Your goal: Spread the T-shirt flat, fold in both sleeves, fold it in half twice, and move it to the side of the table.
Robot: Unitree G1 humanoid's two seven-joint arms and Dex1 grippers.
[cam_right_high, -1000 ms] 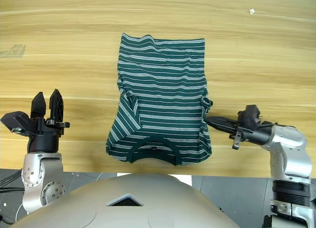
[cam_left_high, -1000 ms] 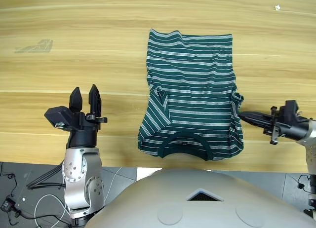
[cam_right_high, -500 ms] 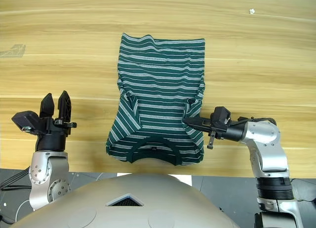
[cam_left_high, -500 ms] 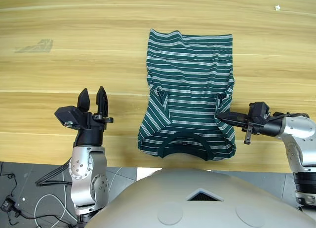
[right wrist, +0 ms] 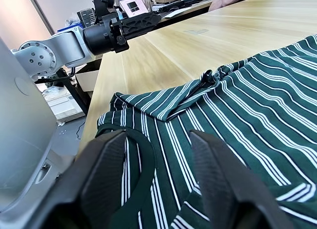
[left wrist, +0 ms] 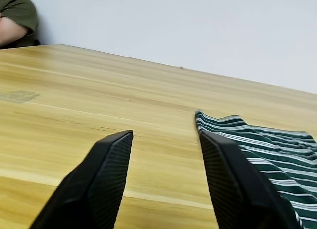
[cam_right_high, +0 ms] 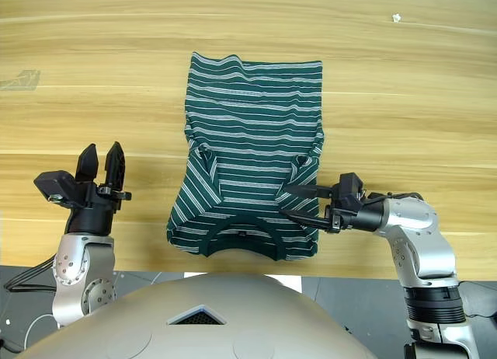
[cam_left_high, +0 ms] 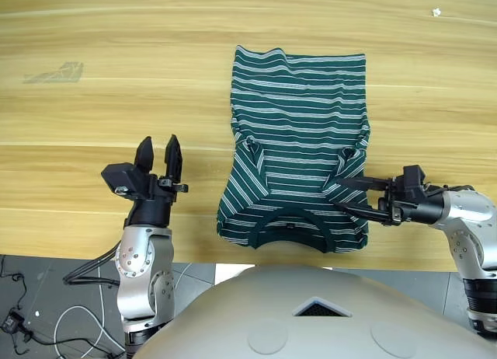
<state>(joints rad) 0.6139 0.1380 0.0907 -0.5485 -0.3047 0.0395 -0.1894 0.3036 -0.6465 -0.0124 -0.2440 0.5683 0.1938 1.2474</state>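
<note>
Left tool [cam_left_high: 158,144] points forward, jaws apart; right tool [cam_left_high: 342,193] points leftward, jaws apart.

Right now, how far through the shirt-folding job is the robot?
Done: the T-shirt lies flat on the table, with the left sleeve and right sleeve folded onto its body. In hand: the right gripper is open over the shirt's right edge, gripping nothing; the left gripper is open, apart from the shirt on its left. Left: both half folds and the move to the table's side.

White scrap [cam_left_high: 436,12], grey mark [cam_left_high: 54,73]
</note>
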